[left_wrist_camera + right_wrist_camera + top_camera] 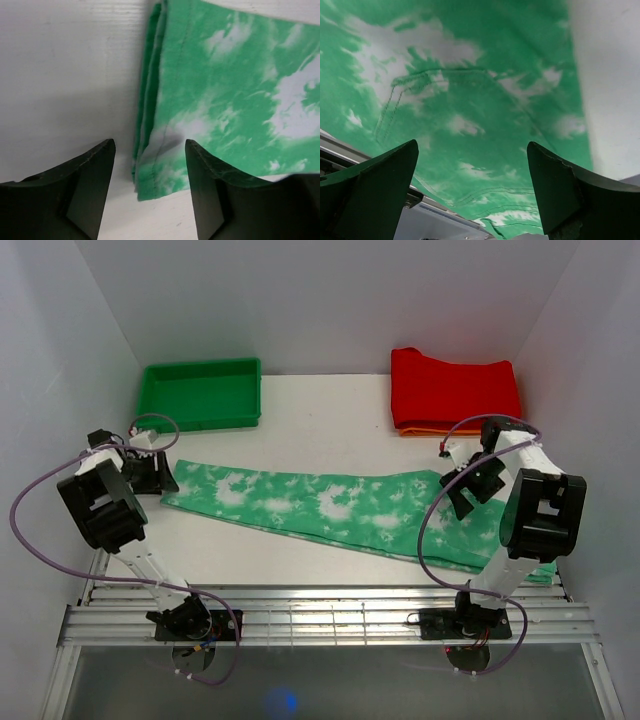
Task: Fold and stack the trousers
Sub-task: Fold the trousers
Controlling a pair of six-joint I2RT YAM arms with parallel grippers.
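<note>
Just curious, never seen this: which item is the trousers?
On the white table, look across the middle, nearer than the green plastic tray at back left. The long mint-green cloth trousers lie flat; unlike the plain red folded garment at back right, they are spread out and blotched with white.

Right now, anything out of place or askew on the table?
The trousers lie slantwise across the table. Their wide right end seems to lap over the near edge toward the rails, so it could slide or snag. Nothing else stands out.
</note>
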